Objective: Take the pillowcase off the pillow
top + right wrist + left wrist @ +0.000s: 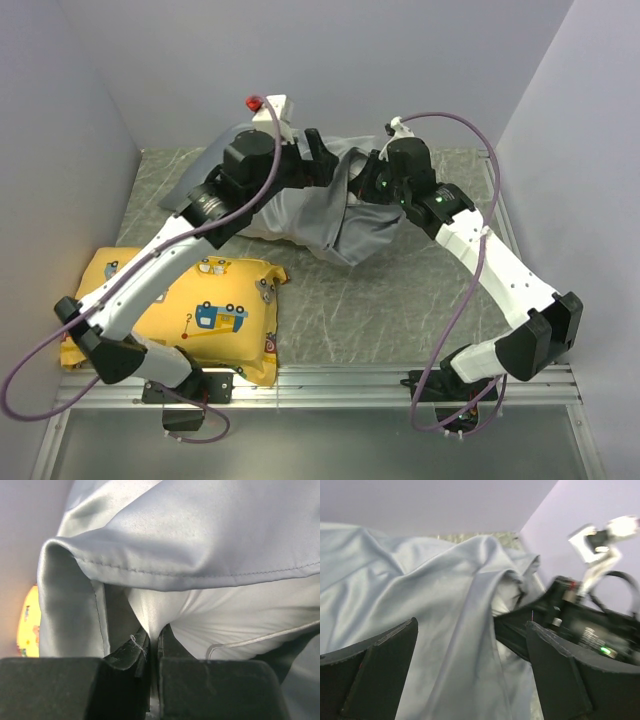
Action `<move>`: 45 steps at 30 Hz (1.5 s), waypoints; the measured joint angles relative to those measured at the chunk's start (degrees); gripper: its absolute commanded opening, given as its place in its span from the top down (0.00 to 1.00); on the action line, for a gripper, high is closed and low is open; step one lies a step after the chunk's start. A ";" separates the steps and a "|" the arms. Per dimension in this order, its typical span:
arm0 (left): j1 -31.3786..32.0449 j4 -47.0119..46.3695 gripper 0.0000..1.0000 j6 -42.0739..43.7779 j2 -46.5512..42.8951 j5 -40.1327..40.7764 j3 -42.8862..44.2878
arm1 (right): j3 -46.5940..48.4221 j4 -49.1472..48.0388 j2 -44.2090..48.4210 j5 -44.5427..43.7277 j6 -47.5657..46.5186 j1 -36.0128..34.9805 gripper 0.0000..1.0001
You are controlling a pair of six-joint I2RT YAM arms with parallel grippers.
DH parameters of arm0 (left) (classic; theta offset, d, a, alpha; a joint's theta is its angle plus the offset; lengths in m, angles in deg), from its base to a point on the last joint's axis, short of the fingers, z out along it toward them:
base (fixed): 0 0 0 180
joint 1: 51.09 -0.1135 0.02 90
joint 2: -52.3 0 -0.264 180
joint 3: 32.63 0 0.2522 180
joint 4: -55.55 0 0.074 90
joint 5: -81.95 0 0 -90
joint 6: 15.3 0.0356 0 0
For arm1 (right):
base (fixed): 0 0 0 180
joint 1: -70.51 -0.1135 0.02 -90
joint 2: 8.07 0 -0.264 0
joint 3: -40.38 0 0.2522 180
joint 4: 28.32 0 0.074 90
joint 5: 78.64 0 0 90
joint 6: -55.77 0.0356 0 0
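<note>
The grey pillowcase lies bunched at the back middle of the table. The white pillow is mostly hidden inside it in the top view. My left gripper hovers over the pillowcase's top. In the left wrist view it is wide open, with grey pillowcase folds between its fingers and nothing gripped. My right gripper sits at the pillowcase's right side. In the right wrist view it is shut on a pinch of the white pillow, under the pillowcase's hemmed open edge.
A yellow cushion printed with cartoon vehicles lies at the front left under the left arm. Pale walls close in the left, back and right. A metal rail runs along the near edge. My right arm shows close by in the left wrist view.
</note>
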 measured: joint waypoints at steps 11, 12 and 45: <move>12.74 1.75 0.28 -0.90 -11.23 7.02 -10.47 | 1.88 2.78 -1.36 -2.40 -1.60 0.00 1.00; 13.68 2.01 0.24 -1.25 -11.47 7.56 -11.93 | 1.88 2.78 -1.36 -2.51 -1.68 0.00 1.00; 19.63 2.89 1.00 -14.10 -17.77 16.15 -36.83 | 8.41 7.45 -4.55 -2.34 -3.50 8.31 1.00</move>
